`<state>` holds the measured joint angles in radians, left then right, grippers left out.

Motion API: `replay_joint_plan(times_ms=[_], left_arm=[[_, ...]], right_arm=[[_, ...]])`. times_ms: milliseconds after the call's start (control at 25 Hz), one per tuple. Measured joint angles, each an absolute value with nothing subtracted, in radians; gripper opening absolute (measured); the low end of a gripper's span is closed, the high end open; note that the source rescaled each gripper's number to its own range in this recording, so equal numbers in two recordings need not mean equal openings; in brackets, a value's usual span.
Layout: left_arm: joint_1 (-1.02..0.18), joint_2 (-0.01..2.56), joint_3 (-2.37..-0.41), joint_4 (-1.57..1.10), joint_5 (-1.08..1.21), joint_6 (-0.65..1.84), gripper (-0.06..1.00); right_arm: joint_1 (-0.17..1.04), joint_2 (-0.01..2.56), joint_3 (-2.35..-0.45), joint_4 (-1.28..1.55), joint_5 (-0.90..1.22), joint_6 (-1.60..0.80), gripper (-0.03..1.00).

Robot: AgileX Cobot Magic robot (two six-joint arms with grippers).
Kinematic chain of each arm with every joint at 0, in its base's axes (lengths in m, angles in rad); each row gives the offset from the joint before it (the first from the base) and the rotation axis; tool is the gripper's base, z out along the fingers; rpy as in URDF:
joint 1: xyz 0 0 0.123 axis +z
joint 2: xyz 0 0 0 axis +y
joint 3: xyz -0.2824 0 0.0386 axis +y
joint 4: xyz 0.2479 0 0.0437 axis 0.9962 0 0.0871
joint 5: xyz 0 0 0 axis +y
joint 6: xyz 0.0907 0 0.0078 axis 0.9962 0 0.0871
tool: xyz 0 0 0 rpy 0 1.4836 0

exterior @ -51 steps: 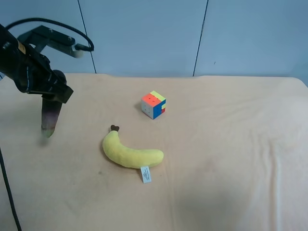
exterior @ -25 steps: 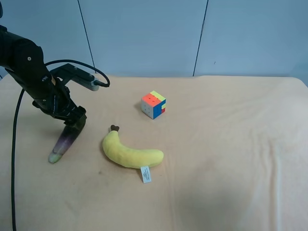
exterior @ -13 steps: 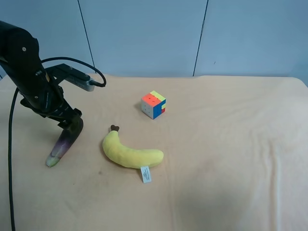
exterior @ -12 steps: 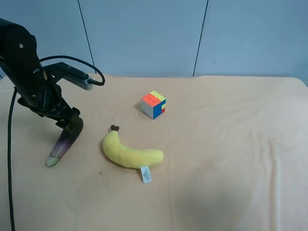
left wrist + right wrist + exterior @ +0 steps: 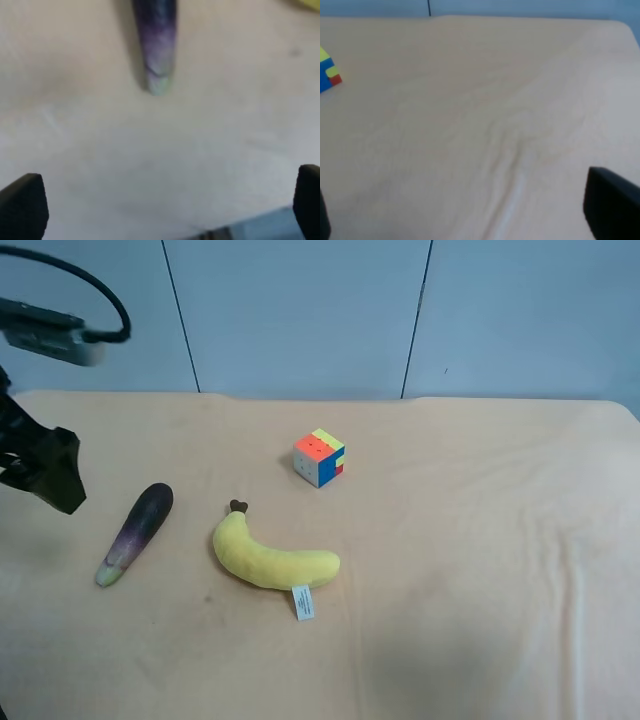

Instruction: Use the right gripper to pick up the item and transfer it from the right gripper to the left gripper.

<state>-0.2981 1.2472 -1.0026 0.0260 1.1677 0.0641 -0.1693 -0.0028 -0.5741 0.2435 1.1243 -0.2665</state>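
Observation:
The toy eggplant (image 5: 135, 533), dark purple fading to pale lilac with a greenish end, lies flat on the tan tablecloth, left of the yellow plush banana (image 5: 270, 558). It also shows in the left wrist view (image 5: 156, 42), with nothing gripping it. The left gripper (image 5: 55, 480) hangs above and to the left of the eggplant, apart from it. In the left wrist view the left gripper (image 5: 165, 210) is open and empty. The right gripper (image 5: 470, 220) is open and empty over bare cloth. It is out of the exterior high view.
A multicoloured puzzle cube (image 5: 319, 457) stands beyond the banana; its edge shows in the right wrist view (image 5: 327, 70). A white tag (image 5: 303, 602) sticks out of the banana. A blue panelled wall (image 5: 400, 310) rises behind the table's far edge.
The left gripper has let go of the eggplant, which now lies flat on the cloth. The arm has lifted and drawn back to the left.

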Motion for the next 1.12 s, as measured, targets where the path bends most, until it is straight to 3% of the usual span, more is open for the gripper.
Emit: replay_joint_plan(times_ms=[760, 1120], left_arm=[[-0.298, 0.141, -0.630, -0.060, 1.193, 0.026, 0.99], [-0.298, -0.005, -0.512, -0.069, 1.047, 0.022, 0.99]], right_arm=[[-0.160, -0.003, -0.574, 0.244, 1.124, -0.266, 1.00], [-0.160, -0.003, -0.574, 0.244, 1.124, -0.266, 1.00]])
